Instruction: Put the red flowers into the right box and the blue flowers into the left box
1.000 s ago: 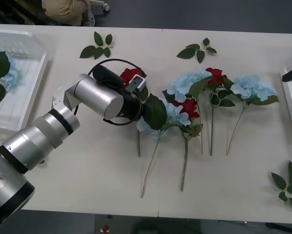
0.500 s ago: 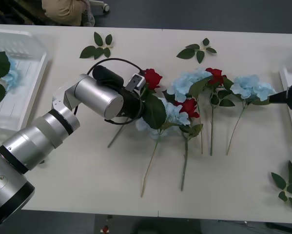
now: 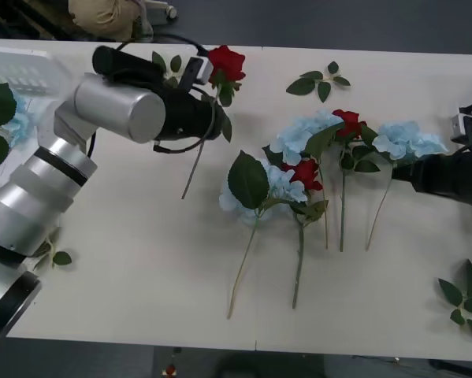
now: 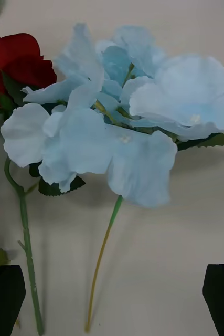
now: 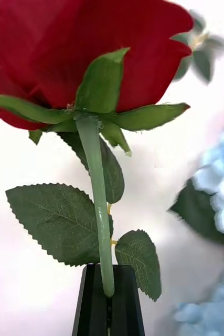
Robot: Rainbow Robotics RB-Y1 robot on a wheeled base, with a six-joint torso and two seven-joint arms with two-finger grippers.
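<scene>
Now rose [image 3: 225, 61] lifted by left fingers [image 5: 109, 302]

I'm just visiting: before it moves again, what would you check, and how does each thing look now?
1. Left gripper shut on red rose's stem: ok.
2. Rose lifted off the table: ok.
3. Right gripper open, facing the rightmost blue flower: ok.
4. Neighbouring rose touches that blue flower, could snag: not ok.
5. Right box free to take the rose: cannot tell.
</scene>
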